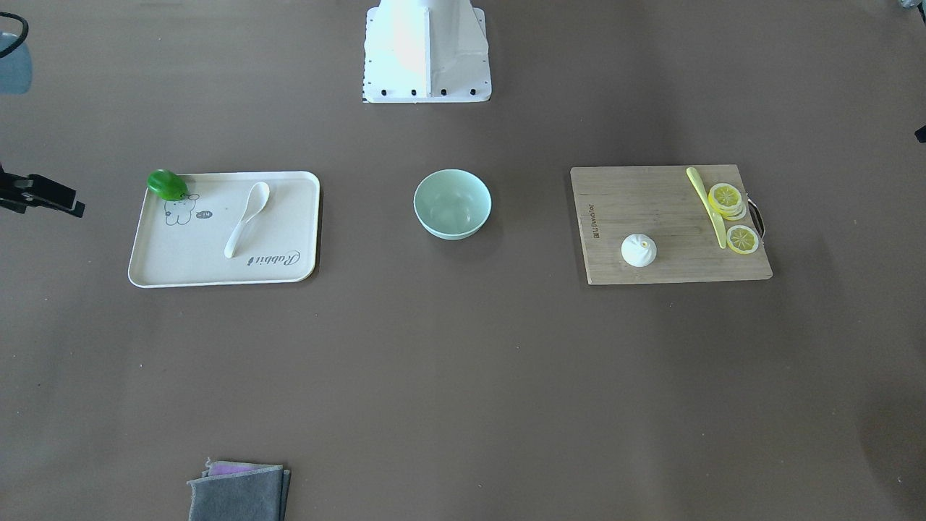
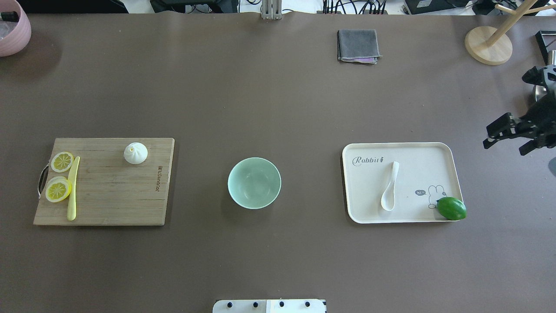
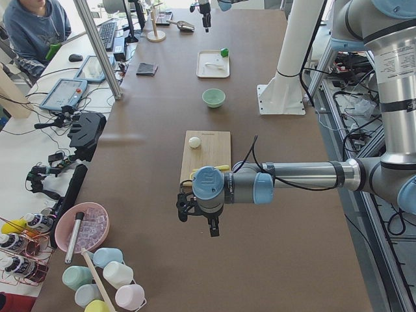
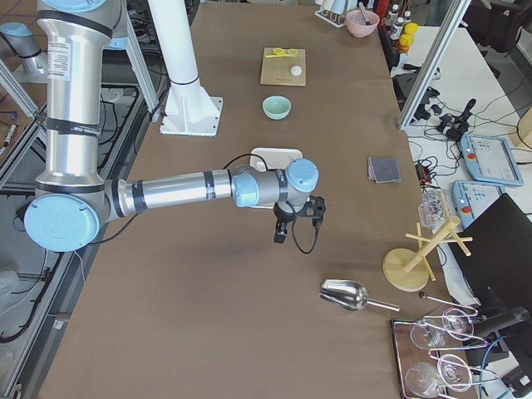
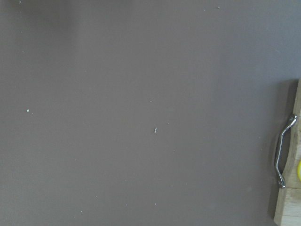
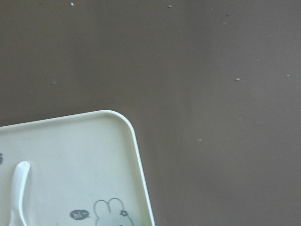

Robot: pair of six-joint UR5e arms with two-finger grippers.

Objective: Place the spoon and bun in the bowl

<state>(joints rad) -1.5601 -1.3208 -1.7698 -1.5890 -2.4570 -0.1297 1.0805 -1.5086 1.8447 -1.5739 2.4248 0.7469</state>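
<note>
The white spoon (image 2: 390, 187) lies on a cream tray (image 2: 434, 146) at the right. The white pleated bun (image 2: 135, 153) sits on a wooden cutting board (image 2: 108, 200) at the left. The mint-green bowl (image 2: 254, 182) stands empty between them. My right gripper (image 2: 504, 147) hangs over the table, beyond the tray, open and empty. My left gripper (image 3: 198, 224) shows only in the exterior left view, off the board's outer end; I cannot tell if it is open or shut. The right wrist view shows the tray corner and the spoon's handle (image 6: 16, 188).
A green fruit (image 2: 451, 208) rests on the tray's near right corner. A pale yellow knife (image 2: 72, 191) and lemon slices (image 2: 58, 190) lie on the board's left end. A grey cloth (image 2: 358, 45), a wooden stand (image 2: 488, 45) and a pink bowl (image 2: 13, 30) are at the far side.
</note>
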